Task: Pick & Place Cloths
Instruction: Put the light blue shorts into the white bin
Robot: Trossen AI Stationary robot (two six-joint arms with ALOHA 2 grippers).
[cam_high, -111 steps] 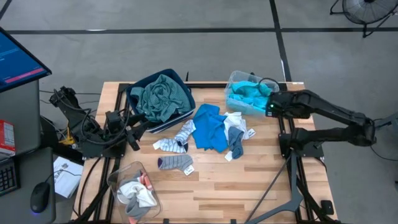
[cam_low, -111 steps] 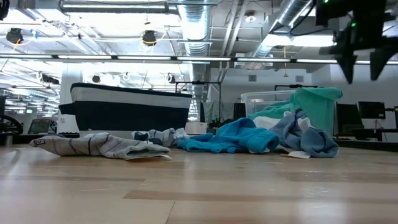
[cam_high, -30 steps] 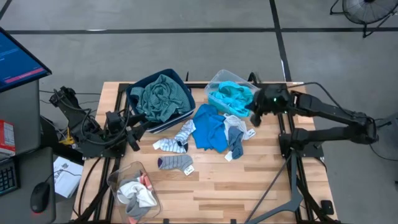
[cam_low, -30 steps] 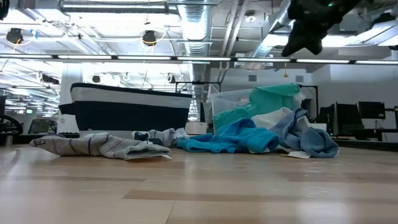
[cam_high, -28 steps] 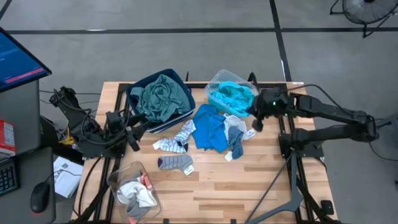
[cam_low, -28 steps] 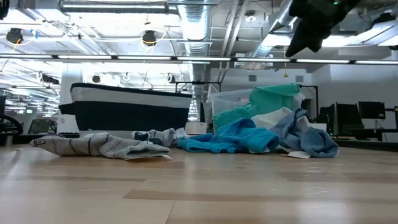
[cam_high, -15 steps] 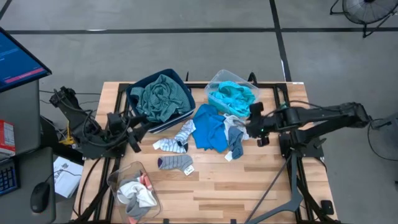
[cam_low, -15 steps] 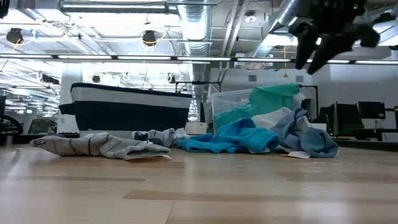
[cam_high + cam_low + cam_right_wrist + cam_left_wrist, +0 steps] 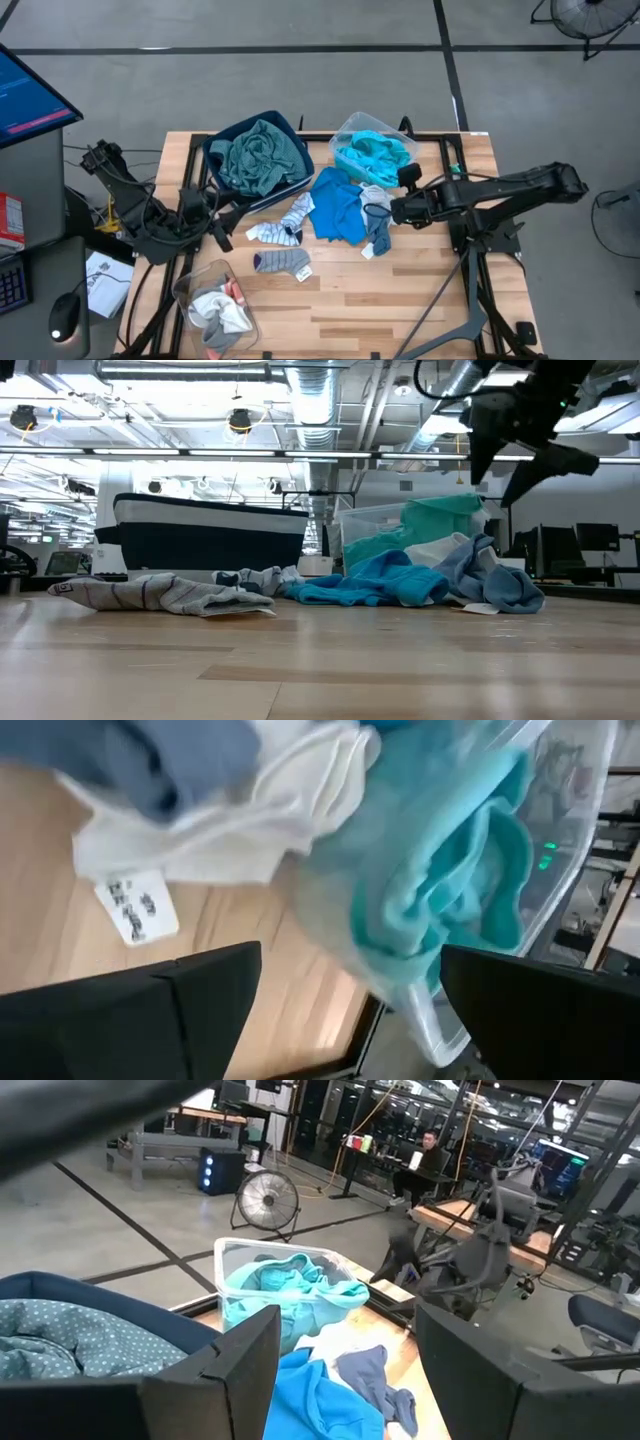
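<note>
since earlier, right gripper (image 9: 388, 210) was moved from tub (image 9: 350, 131) over soft, light blue top (image 9: 335, 205), jaws open; a bunched fold should be pinched.

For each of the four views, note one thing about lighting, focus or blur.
High view: even light, sharp. Low view: bright ceiling lights; right gripper a dark silhouette; near table soft. Left wrist view: own fingers blurred. Right wrist view: turquoise top and white cloth smeared.
</note>
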